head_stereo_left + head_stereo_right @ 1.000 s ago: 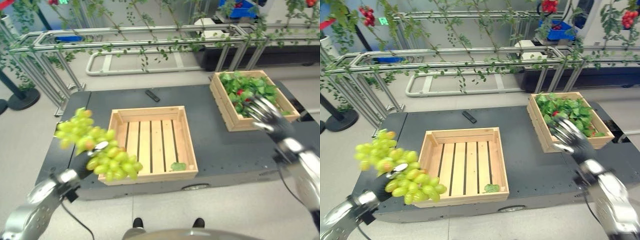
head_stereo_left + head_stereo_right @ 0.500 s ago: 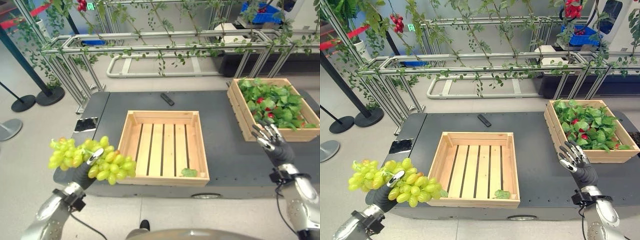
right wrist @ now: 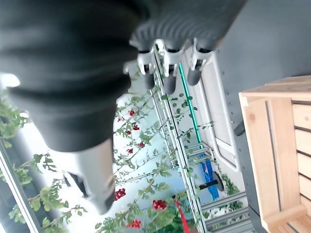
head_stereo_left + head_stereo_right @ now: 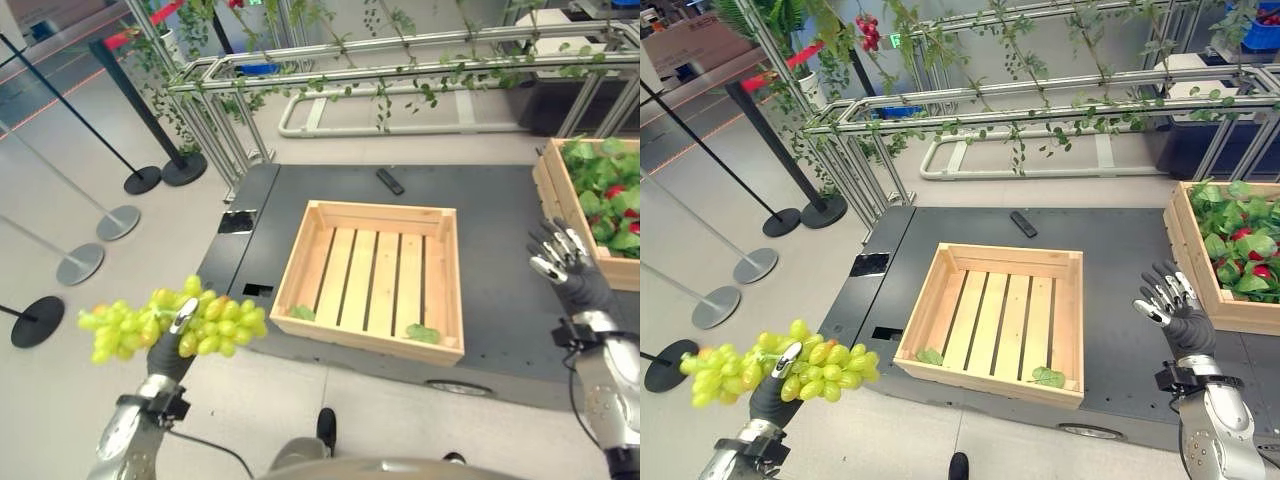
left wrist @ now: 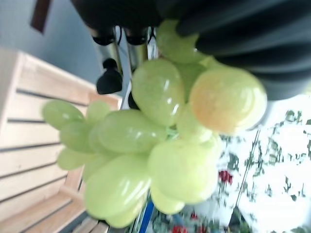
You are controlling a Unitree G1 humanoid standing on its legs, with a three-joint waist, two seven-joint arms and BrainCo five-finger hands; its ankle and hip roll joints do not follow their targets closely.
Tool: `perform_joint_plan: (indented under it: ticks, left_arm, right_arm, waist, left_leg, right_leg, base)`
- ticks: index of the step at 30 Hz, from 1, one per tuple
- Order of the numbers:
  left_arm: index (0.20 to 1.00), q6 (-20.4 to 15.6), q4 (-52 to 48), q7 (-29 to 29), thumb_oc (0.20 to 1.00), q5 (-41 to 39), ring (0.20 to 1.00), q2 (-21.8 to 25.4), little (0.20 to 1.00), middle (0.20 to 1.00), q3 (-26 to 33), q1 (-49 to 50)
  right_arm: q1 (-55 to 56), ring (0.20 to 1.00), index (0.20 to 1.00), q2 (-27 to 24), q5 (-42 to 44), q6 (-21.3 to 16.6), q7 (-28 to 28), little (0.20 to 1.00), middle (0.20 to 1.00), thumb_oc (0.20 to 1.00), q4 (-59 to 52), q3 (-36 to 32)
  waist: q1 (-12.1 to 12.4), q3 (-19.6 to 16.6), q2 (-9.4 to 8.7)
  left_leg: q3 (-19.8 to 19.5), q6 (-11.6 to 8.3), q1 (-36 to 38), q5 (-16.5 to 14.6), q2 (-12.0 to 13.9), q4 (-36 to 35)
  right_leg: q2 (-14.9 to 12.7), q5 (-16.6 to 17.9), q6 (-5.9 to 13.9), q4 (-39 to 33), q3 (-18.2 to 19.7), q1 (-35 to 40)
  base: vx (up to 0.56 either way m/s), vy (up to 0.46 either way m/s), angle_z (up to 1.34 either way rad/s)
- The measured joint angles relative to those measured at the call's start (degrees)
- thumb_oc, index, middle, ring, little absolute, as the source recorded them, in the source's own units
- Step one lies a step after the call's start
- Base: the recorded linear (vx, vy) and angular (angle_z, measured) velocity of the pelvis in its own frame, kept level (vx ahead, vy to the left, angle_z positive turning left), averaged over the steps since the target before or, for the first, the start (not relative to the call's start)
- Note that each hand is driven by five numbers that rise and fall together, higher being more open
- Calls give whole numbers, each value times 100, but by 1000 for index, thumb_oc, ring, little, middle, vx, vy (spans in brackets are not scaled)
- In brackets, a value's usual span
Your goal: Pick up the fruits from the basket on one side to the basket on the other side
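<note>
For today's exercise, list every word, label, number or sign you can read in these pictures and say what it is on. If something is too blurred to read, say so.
No text can be read.
Green sign high among the vines: too small and blurred.
Black remote on the dark table: buttons too small to read.
Wooden crate: no print visible.

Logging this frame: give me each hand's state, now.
Left hand: shut on the grapes.
Right hand: open, holding nothing.

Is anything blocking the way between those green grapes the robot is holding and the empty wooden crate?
Nothing visible does. The left hand holds the grapes off the table's edge, beside the wooden crate, whose top is open.
</note>
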Motion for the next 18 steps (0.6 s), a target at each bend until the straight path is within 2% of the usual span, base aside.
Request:
perform_joint_plan:
  ticks: [1,2,4,6,7,8,9,10,11,12,13,14,15,16,17,18]
  left_arm:
    - [200,0,44,30,200,126,200,12,200,200,-3,-24]
    - [200,-14,60,90,200,175,200,31,200,200,1,-177]
    - [200,-60,113,235,200,341,200,52,200,200,2,-366]
    - [200,-75,210,310,200,352,200,89,200,200,1,-444]
    - [200,-111,233,431,200,413,200,145,200,200,20,-495]
    - [200,-122,220,462,200,499,200,173,200,200,40,-515]
    - [200,-120,235,502,200,578,200,103,200,200,28,-526]
    - [200,-125,227,527,200,748,200,110,200,200,35,-435]
    - [200,-134,200,573,200,846,200,110,200,200,56,-332]
    - [200,-153,203,639,200,1048,200,90,200,200,141,-190]
    - [200,-156,219,678,200,1099,200,92,200,200,179,-149]
    - [200,-264,167,739,200,1207,200,97,200,200,514,90]
    - [200,-264,216,792,200,1261,200,80,200,200,629,88]
    - [200,-259,350,903,200,1336,200,91,200,200,773,16]
    - [200,-246,414,935,200,1407,200,96,200,200,784,-35]
    - [200,-229,457,927,200,1473,200,103,200,200,677,-93]
  right_arm:
    - [87,1000,1000,101,-22,-8,-6,1000,1000,1000,-38,-35]
    - [155,1000,1000,316,-43,-6,-11,1000,1000,1000,-42,-70]
    - [160,1000,1000,506,-91,11,2,1000,1000,1000,-46,-43]
    - [147,1000,1000,562,-90,9,-4,1000,1000,1000,-40,-47]
    - [204,1000,1000,658,-89,9,-8,1000,1000,1000,-40,-54]
    - [283,1000,1000,739,-88,1,-19,1000,1000,1000,-59,-99]
    - [325,1000,1000,717,-87,10,-84,1000,1000,1000,-43,-137]
    - [400,1000,1000,795,-87,14,-134,1000,1000,1000,-83,-127]
    - [484,1000,1000,844,-90,14,-148,1000,1000,1000,-104,-99]
    - [514,1000,1000,863,-125,23,-154,1000,1000,1000,-88,37]
    - [583,1000,1000,879,-152,48,-154,1000,1000,1000,-53,99]
    - [518,1000,1000,912,-228,107,-163,1000,1000,1000,-51,377]
    - [484,1000,1000,938,-261,125,-147,1000,1000,1000,-34,430]
    - [516,1000,1000,971,-310,152,-145,1000,1000,1000,-83,518]
    - [598,1000,1000,972,-312,152,-140,1000,1000,1000,-100,516]
    - [807,1000,1000,969,-313,150,-146,1000,1000,1000,-102,395]
  waist:
    - [-124,-12,-28]
    - [-270,42,-228]
    - [-276,64,-444]
    - [-295,75,-555]
    - [-298,15,-725]
    - [-320,-38,-815]
    - [-358,2,-761]
    - [-458,1,-826]
    - [-460,2,-897]
    - [-434,42,-922]
    - [-499,51,-943]
    - [-283,117,-1047]
    - [-260,173,-1116]
    - [-293,218,-1193]
    - [-334,228,-1237]
    - [-478,193,-1310]
  left_leg:
    - [-37,45,5,-79,-52,-33]
    - [-96,85,95,-91,-127,-121]
    - [-187,216,195,-223,-138,-235]
    - [-219,222,281,-251,-194,-266]
    - [-264,243,254,-316,-237,-213]
    - [-201,296,199,-488,-306,68]
    - [-16,434,79,-761,-296,494]
    - [170,503,130,-966,-332,812]
    - [327,608,203,-997,-398,864]
    - [485,728,523,-965,-483,592]
    - [535,787,619,-924,-544,588]
    - [630,839,711,-873,-468,446]
    - [702,890,780,-842,-497,446]
    - [570,918,751,-807,-514,391]
    - [538,995,757,-800,-552,312]
    - [493,1103,880,-635,-766,23]
  right_leg:
    - [-24,-3,32,91,13,50]
    - [-123,-5,15,260,43,48]
    - [-298,-79,-13,748,100,-129]
    - [-390,-96,-40,965,158,-174]
    - [-249,-263,-1,964,251,-129]
    - [-332,-393,157,830,77,-32]
    - [-388,-384,143,1073,9,37]
    - [-590,-361,130,1519,115,-16]
    - [-788,-297,161,1862,225,-143]
    - [-1242,82,452,2655,323,-461]
    - [-1246,170,665,2770,358,-603]
    - [-1036,141,749,3017,342,-1143]
    - [-861,133,702,2943,295,-1303]
    - [-310,198,722,2430,451,-1452]
    - [-52,244,724,2046,727,-1467]
    - [163,275,726,1302,1012,-1402]
  base:
    - [-234,142,42]
    - [-233,187,53]
    - [-169,165,9]
    - [-167,160,-1]
    - [-255,269,19]
    - [-255,313,31]
    - [-361,510,41]
    - [-276,422,16]
    - [-384,501,-18]
    - [-199,211,-33]
    - [-345,261,-88]
    - [-310,165,-103]
    - [-326,219,-112]
    - [-191,156,-39]
    - [-226,53,22]
    - [-329,-73,38]
